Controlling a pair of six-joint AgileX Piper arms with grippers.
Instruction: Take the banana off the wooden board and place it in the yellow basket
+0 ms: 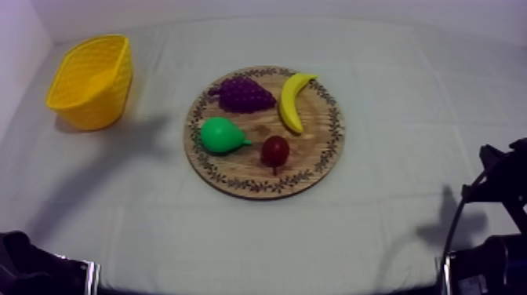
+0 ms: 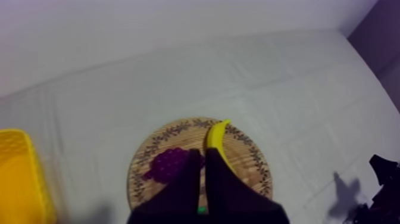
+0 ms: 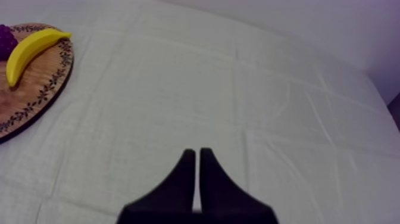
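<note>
A yellow banana (image 1: 294, 100) lies on the right part of the round wooden board (image 1: 314, 169), beside the purple grapes (image 1: 241, 93). The yellow basket (image 1: 90, 81) stands at the table's far left. My left gripper (image 2: 203, 156) is shut into a narrow wedge, held above the table with the board (image 2: 253, 161), the banana (image 2: 215, 135) and the grapes (image 2: 168, 165) beyond its tips. My right gripper (image 3: 197, 154) is shut too, over bare cloth, with the banana (image 3: 30, 52) on the board (image 3: 41, 89) well off to its side.
A green pear (image 1: 222, 136) and a small red fruit (image 1: 274, 149) also lie on the board. The basket's edge (image 2: 21, 179) sits well away from the left gripper. Both arms are at the table's near corners (image 1: 39, 271) (image 1: 494, 235).
</note>
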